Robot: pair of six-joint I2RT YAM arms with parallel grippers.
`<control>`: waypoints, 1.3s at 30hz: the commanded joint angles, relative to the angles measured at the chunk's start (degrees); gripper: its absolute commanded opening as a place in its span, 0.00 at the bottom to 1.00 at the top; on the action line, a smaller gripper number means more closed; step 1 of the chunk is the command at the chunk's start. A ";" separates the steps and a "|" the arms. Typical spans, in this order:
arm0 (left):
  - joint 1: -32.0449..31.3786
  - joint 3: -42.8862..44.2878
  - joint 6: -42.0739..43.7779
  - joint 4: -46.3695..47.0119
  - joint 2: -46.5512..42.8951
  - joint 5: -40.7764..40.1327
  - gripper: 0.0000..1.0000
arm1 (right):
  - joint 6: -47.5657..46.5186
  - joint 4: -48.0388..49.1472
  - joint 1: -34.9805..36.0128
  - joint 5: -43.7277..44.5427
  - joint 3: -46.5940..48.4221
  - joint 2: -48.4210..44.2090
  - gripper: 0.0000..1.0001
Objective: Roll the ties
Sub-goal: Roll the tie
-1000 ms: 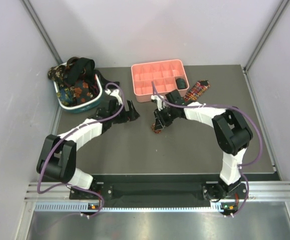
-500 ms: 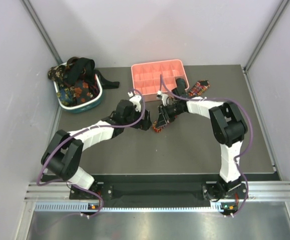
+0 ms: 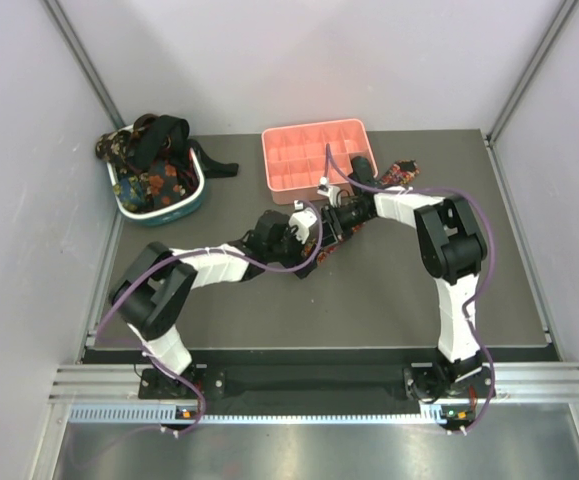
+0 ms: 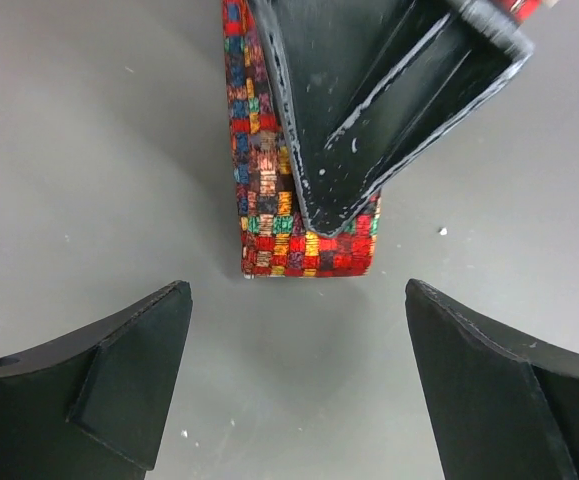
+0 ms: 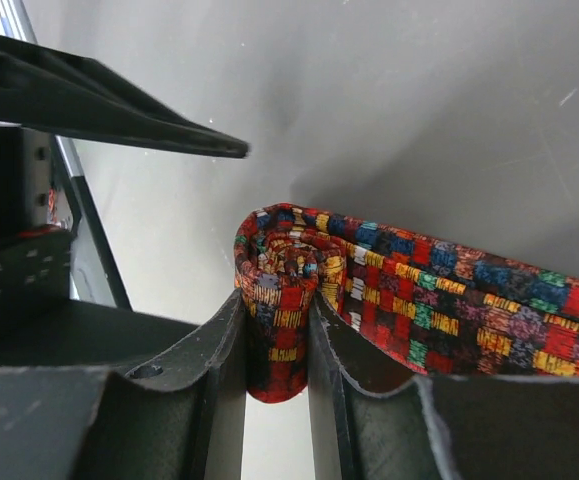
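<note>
The red-yellow-dark plaid tie [image 3: 389, 178] lies across the table from the middle toward the back right. Its near end is wound into a small roll [image 5: 287, 262]. My right gripper [image 5: 277, 340] is shut on that roll, one finger [image 5: 219, 380] on each side. In the left wrist view the tie [image 4: 259, 190] shows under a right finger [image 4: 389, 90]. My left gripper [image 4: 299, 300] stands open just short of the tie's rolled end, not touching it. Other ties [image 3: 149, 165], floral and black, are heaped in the basket.
The teal-and-white basket [image 3: 174, 212] stands at the back left with a black tie end [image 3: 221, 169] hanging over its side. A pink compartment tray [image 3: 309, 150] sits at the back centre, close behind my right gripper. Both arms meet at the table's middle.
My left arm has swung right from beside the basket to the plaid tie's rolled end. My right gripper has shifted a little toward the tray, still holding the roll.
</note>
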 commanded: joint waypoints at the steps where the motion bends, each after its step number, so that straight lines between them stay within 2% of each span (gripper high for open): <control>1: -0.54 3.79 3.45 2.08 2.01 0.49 0.92 | -3.77 -0.32 -1.12 4.17 2.05 2.61 0.11; 9: -2.12 9.06 5.38 -0.29 5.27 -1.70 0.90 | -4.39 -0.50 -1.82 4.79 2.23 3.41 0.11; 27: -2.65 18.39 3.89 -10.75 13.61 -3.99 0.83 | -4.57 0.11 -3.14 3.47 1.52 3.76 0.12; 34: -2.91 18.92 3.71 -10.58 14.50 -3.02 0.73 | -4.30 0.20 -3.23 3.38 1.26 3.93 0.12; 36: -2.91 18.92 4.06 -10.66 14.59 -2.76 0.68 | -4.04 0.20 -3.23 3.82 1.18 3.93 0.12; 39: -3.00 18.92 4.76 -11.02 14.50 -2.23 0.56 | -3.69 0.20 -3.14 4.61 1.17 3.76 0.19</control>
